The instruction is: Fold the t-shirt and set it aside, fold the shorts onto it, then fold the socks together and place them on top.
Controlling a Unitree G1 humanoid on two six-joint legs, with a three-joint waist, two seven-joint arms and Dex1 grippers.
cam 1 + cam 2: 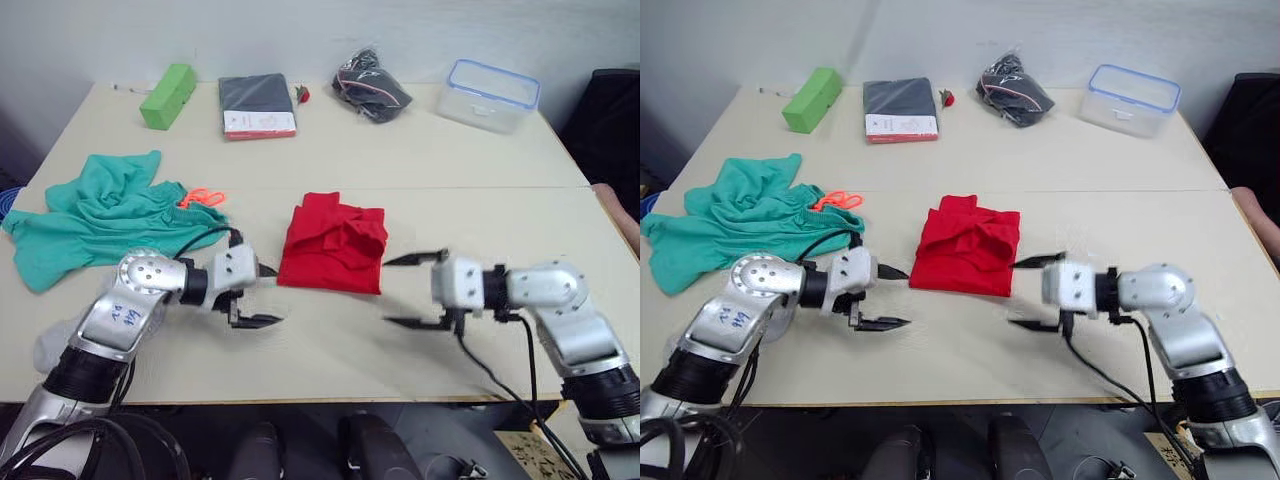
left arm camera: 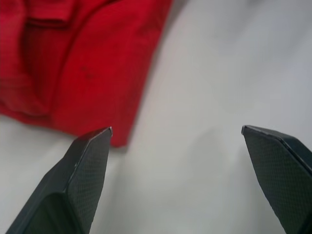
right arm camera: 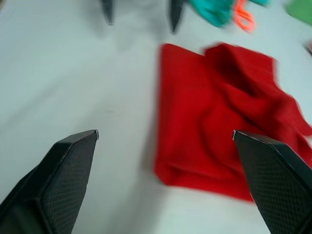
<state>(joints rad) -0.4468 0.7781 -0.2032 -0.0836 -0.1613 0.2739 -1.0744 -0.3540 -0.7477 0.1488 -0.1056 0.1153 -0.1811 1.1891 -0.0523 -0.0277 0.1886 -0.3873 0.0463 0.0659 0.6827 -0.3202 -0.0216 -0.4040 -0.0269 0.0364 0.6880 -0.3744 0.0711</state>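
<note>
The big pale table (image 1: 330, 160) holds everything here, and the folded red t-shirt (image 1: 334, 244) sits near its middle, so each place below is told from that shirt.

The teal shorts (image 1: 96, 213) lie crumpled well off to the robot's left of the t-shirt, spread wide and not folded. Their neon orange drawstring (image 1: 203, 197) pokes out on the side that faces the shirt.

The t-shirt itself is a small square bundle with a rumpled lump on top.

The left gripper (image 1: 264, 296) hovers just beside the t-shirt's near left corner. Its two black fingers are spread wide apart and hold nothing. One fingertip is right at the shirt's edge.

The right gripper (image 1: 417, 291) is on the other side, just beside the t-shirt's near right corner. Its fingers are spread wide too, with nothing between them.

Far behind the t-shirt, along the back edge of the table, sits a row of things. A clear plastic box with a blue rim (image 1: 492, 95) is back and to the right. A black bundle with pink trim (image 1: 371, 87) is almost straight behind. A flat dark packet with a white and red label (image 1: 257, 105) is back and a little left. A green block (image 1: 168, 95) is farthest left. A tiny red thing (image 1: 303, 94) lies just beside the packet.
</note>
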